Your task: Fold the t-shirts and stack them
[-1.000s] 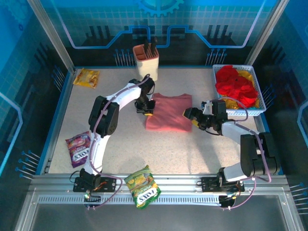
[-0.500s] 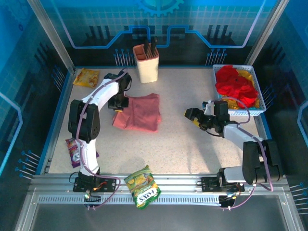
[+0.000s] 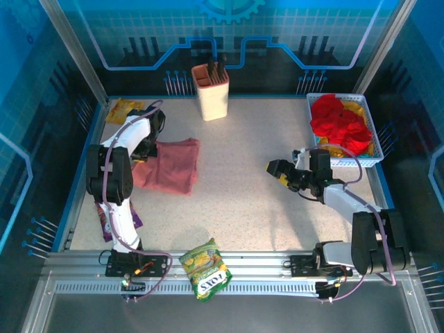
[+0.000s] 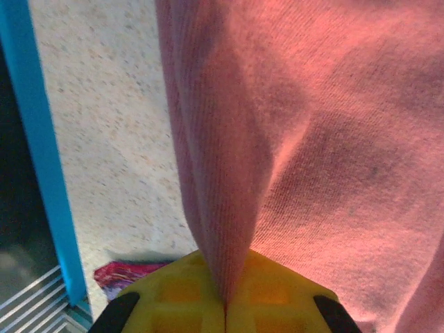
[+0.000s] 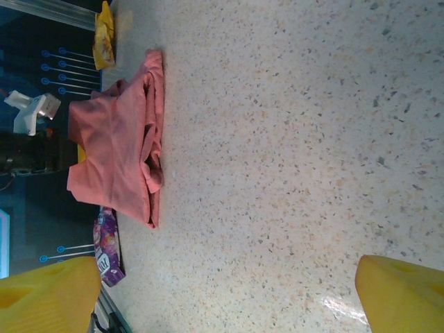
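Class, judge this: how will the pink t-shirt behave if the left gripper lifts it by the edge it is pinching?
Probably floppy: the pink t-shirt creases into a ridge where the left gripper pinches it, so it would likely drape and unfold. It looks thin and light. Its knit texture suggests little slipping.

Overhead view looking down, left wrist close-up, right wrist low, sideways — all share pink t-shirt (image 3: 170, 166)

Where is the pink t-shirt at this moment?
In the top view the pink t-shirt lies on the left of the table, its left edge pinched by the left gripper.
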